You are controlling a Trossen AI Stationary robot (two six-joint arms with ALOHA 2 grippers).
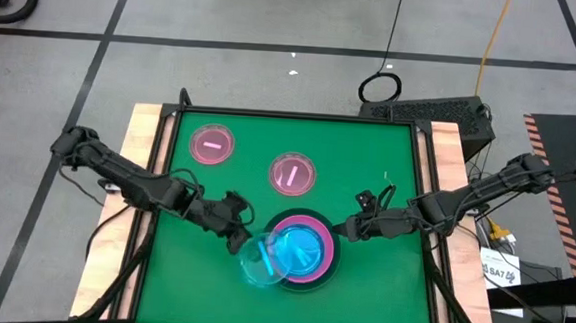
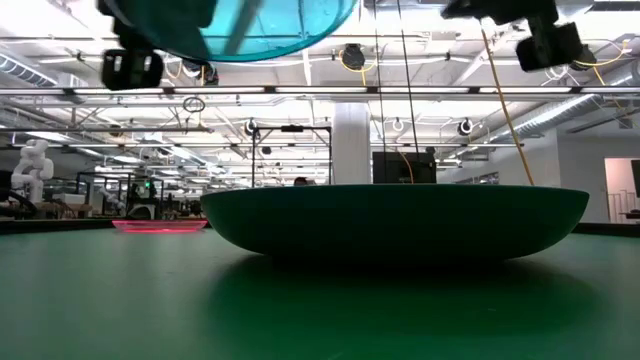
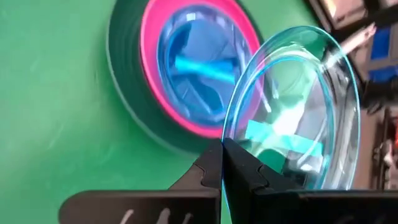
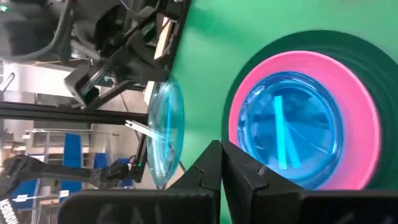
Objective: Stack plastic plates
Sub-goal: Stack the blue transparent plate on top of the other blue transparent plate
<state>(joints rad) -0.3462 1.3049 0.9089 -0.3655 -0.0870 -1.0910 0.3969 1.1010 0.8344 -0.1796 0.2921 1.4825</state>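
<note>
High view: my left gripper point(image 1: 235, 234) sits at about 8 o'clock from the stack, fingers pinched on the rim of a translucent cyan plate point(image 1: 263, 261) that I hold lifted and tilted just beside the stack's edge. In the left wrist view the two dark fingers point(image 3: 214, 165) meet on that rim, with the cyan plate point(image 3: 298, 118) standing nearly on edge.

The stack lies near the table's 6 o'clock side: a dark green plate point(image 1: 327, 271) at the bottom, a hot pink plate point(image 1: 316, 226) on it, and another cyan plate point(image 1: 303, 248) nested on top. My right gripper point(image 1: 356, 229) hovers at the stack's 2 o'clock, its fingers pressed together on nothing, as the right wrist view shows.

Two small translucent pink plates lie apart on the green table point(image 1: 389, 148), one point(image 1: 213, 144) toward 11 o'clock, the other point(image 1: 292, 174) at 12 o'clock of the stack.
</note>
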